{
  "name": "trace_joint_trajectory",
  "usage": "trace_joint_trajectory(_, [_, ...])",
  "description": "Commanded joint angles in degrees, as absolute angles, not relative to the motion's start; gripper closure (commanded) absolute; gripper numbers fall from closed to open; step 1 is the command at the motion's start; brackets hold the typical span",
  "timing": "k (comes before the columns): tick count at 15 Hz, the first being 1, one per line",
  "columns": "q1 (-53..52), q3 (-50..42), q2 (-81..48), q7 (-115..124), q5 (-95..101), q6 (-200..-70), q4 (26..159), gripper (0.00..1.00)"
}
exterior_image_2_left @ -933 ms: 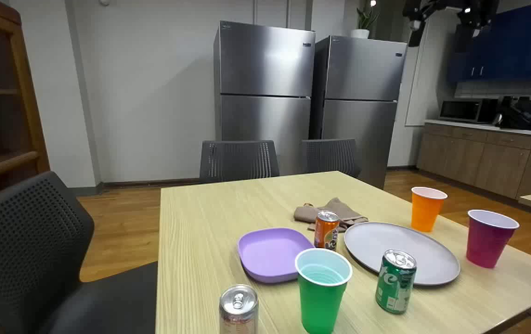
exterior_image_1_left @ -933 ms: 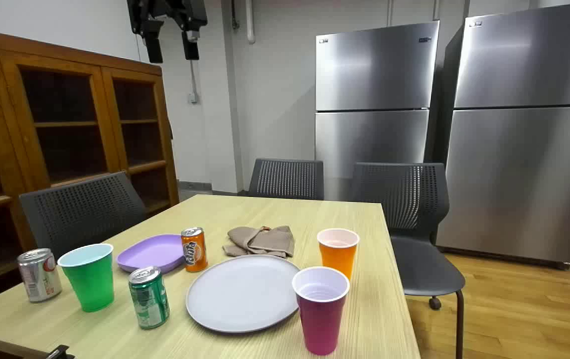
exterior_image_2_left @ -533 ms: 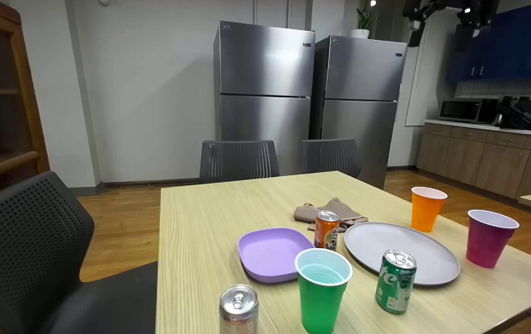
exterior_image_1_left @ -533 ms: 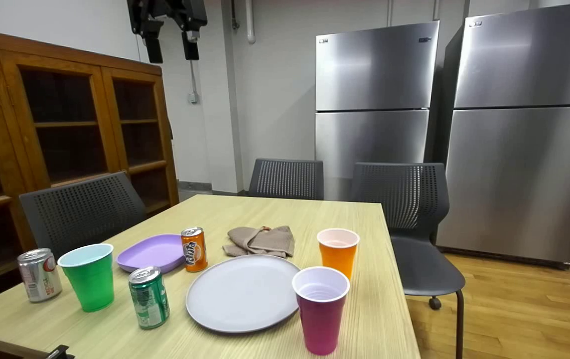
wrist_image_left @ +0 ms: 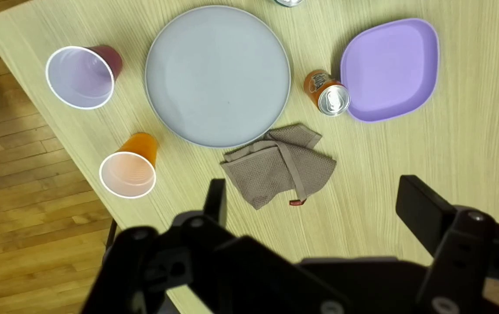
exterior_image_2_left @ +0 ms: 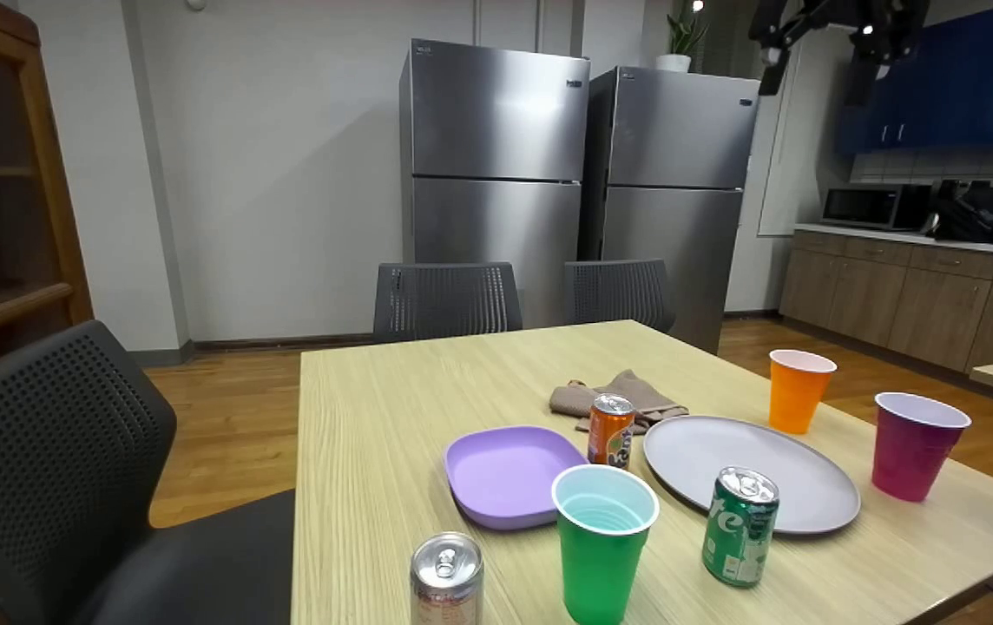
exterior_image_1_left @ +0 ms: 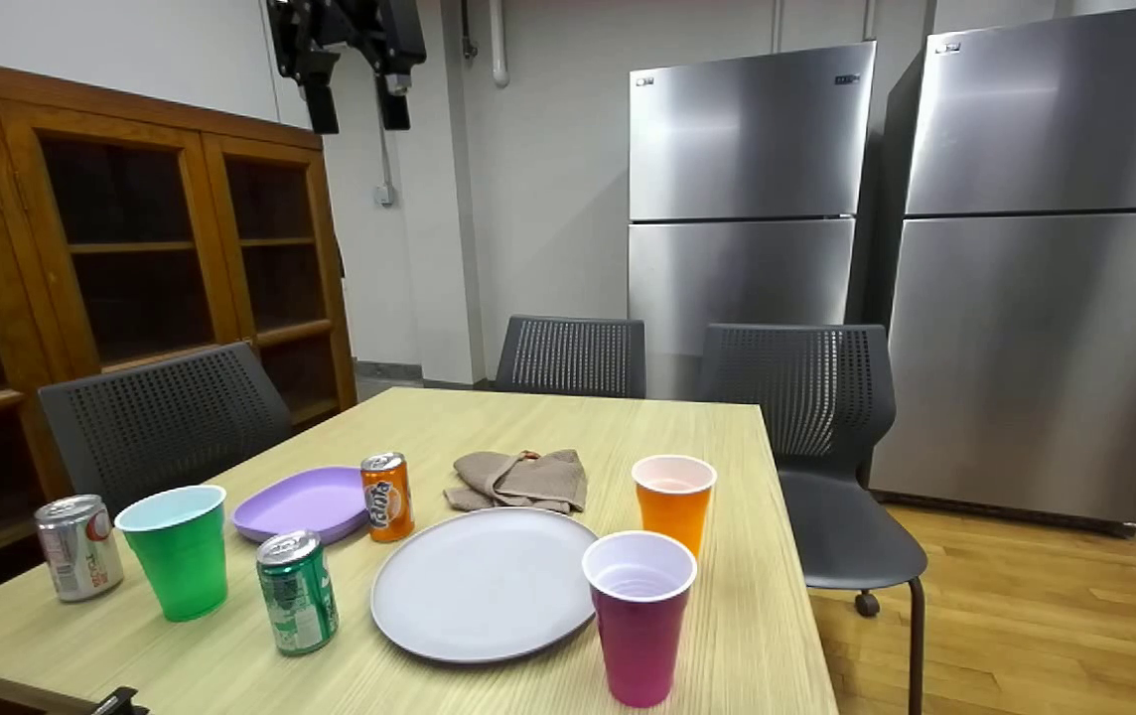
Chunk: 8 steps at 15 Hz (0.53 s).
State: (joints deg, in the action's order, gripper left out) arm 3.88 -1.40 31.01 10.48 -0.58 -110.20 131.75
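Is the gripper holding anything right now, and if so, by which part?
Nothing is held: the gripper hangs open high above the table, its fingers apart with nothing gripped. The cloth lies on the table, untouched.

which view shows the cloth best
The wrist view: it looks down on the cloth, so its outline, folds and red tag show clearly. Both exterior views show it flattened, from a shallow angle, and in an exterior view the orange can hides part of it.
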Motion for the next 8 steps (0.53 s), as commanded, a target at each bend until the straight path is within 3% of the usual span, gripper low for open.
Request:
trace_joint_trajectory(1, [4.87,-2.28,29.1,9.99,-0.7,-115.02,132.85,0.0])
trace_joint_trajectory(8, [6.32,-4.39,22.19,11.08,-0.26,-120.39,134.11,0.0])
